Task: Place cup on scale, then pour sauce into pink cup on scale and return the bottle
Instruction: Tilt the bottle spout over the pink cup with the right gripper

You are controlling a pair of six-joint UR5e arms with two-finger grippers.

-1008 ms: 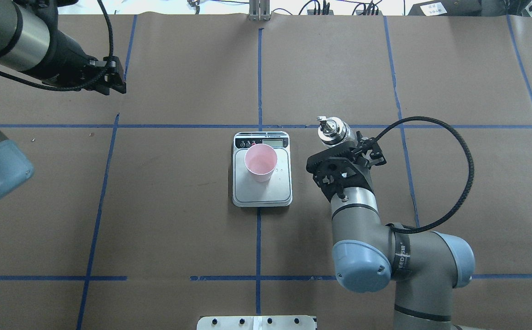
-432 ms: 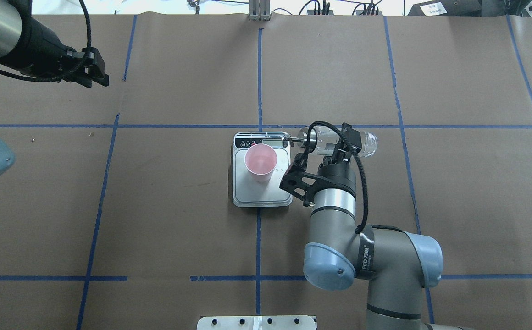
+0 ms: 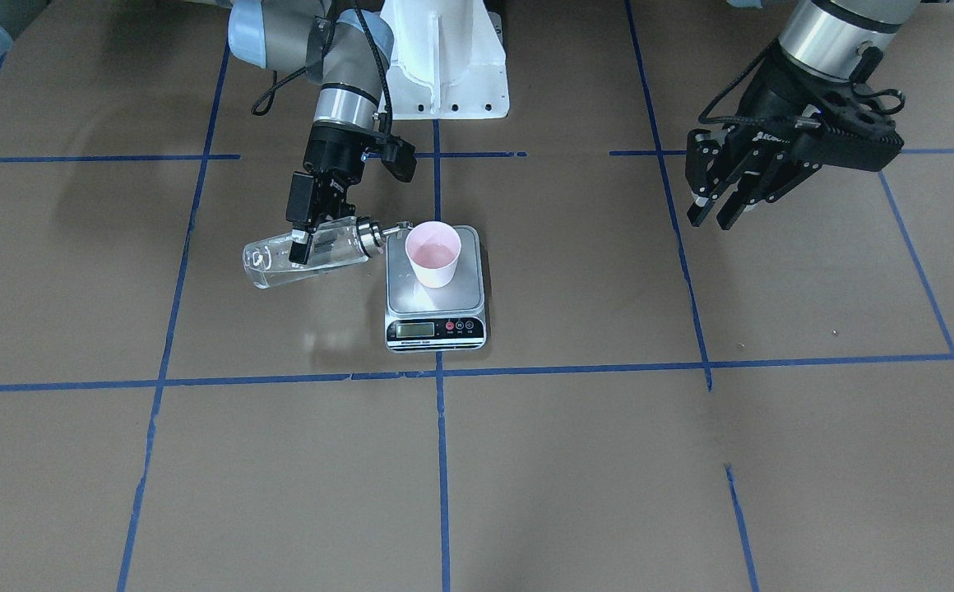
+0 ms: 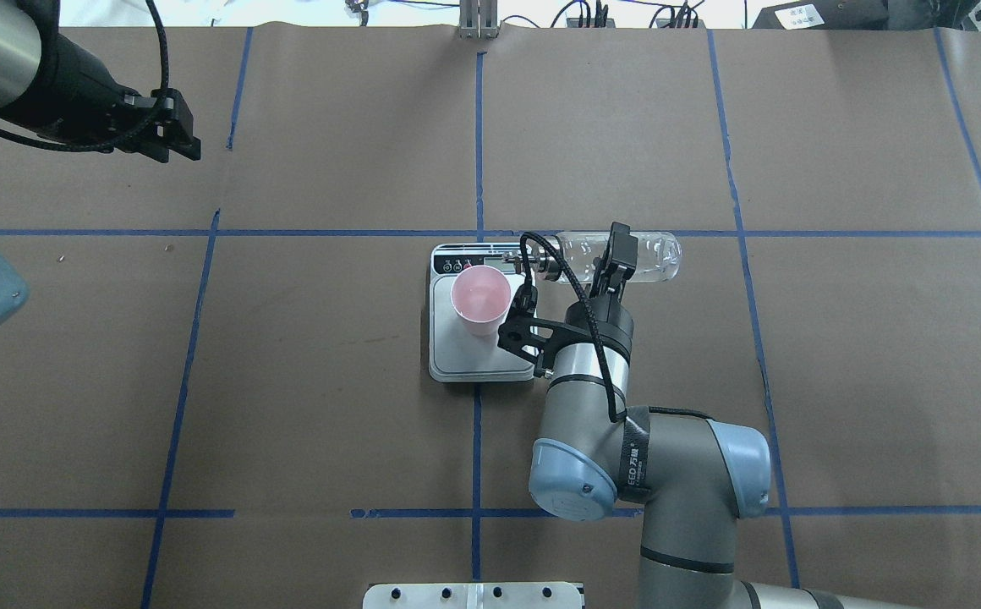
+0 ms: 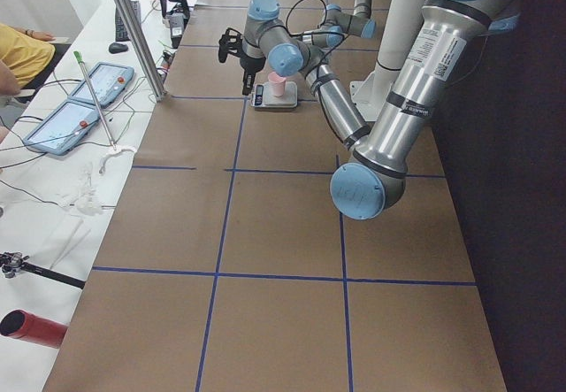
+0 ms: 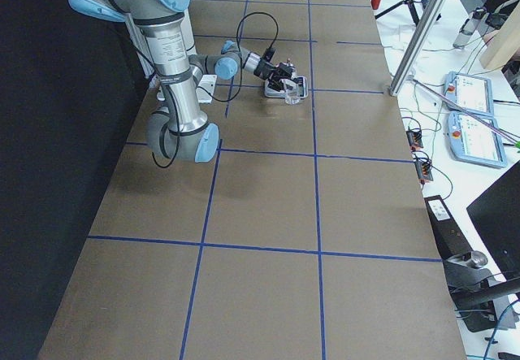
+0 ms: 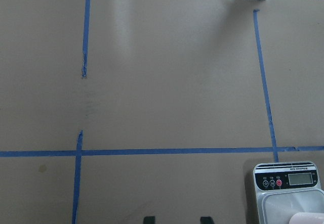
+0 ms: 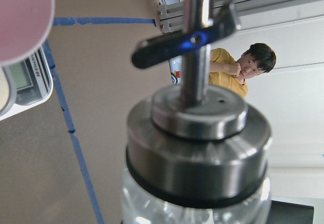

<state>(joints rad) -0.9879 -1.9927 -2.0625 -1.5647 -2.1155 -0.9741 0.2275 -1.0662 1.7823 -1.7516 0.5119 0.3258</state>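
The pink cup [image 3: 432, 255] [image 4: 480, 298] stands upright on the silver scale [image 3: 462, 294] [image 4: 490, 359]. My right gripper [image 3: 310, 237] [image 4: 614, 254] is shut on the clear glass bottle [image 3: 280, 265] [image 4: 647, 255], beside the scale. The bottle lies almost level, with its silver spout [image 3: 399, 227] at the cup's rim. I cannot make out the clear sauce in the bottle. The right wrist view shows the bottle's cap [image 8: 197, 133] close up and the cup [image 8: 23, 16] at the top left. My left gripper [image 3: 711, 210] [image 4: 179, 142] is open and empty, far off to the scale's side.
The table is brown paper with a grid of blue tape lines. The white robot base [image 3: 444, 57] stands behind the scale. A metal plate [image 4: 474, 596] lies at the table's near edge. An operator [image 8: 243, 64] sits beyond the table's far edge.
My right arm has moved toward the scale and tipped the bottle from upright to almost level, bringing the spout to the cup's rim. My left arm has drawn back a little.
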